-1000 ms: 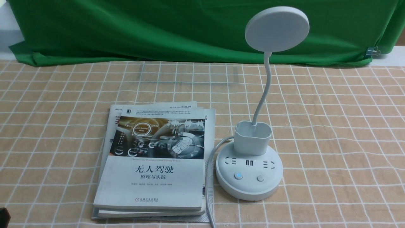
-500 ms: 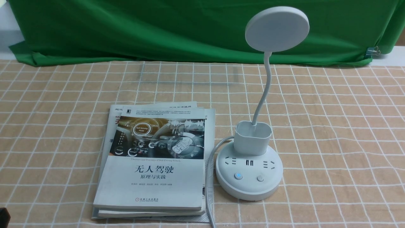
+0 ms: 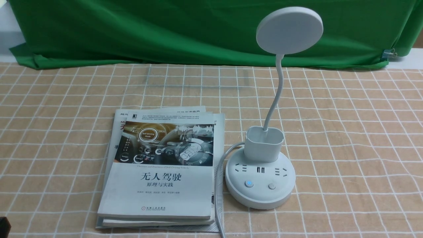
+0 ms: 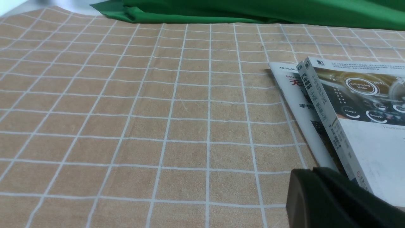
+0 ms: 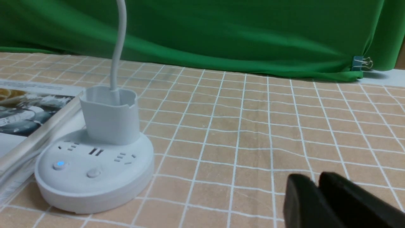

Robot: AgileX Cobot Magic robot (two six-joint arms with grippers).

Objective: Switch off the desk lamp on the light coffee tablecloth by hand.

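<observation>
Standing on the light coffee tablecloth [image 3: 347, 132], one desk lamp [image 3: 261, 180] — two buttons, one lit blue — sits beside stacked books [image 3: 162, 172]; left gripper [image 4: 313, 172] and right gripper [image 5: 318, 182] closed, empty.

Desk lamp [image 3: 260, 165]: all white, disc head, neck, cup and base alike. 2 round buttons on the base, 1 lit blue [image 3: 249, 183], 1 plain pale grey [image 3: 272, 186].
Light coffee tablecloth [image 3: 347, 132]: tan-beige, grid of thin white lines in squares.
Backdrop cloth [image 3: 165, 33]: plain green.
Books [image 3: 162, 168]: white covers, black Chinese title, top cover has a brown-and-grey dashboard picture; red characters on a lower one.
Left hand [image 4: 329, 199] and right hand [image 5: 319, 202]: black.
</observation>
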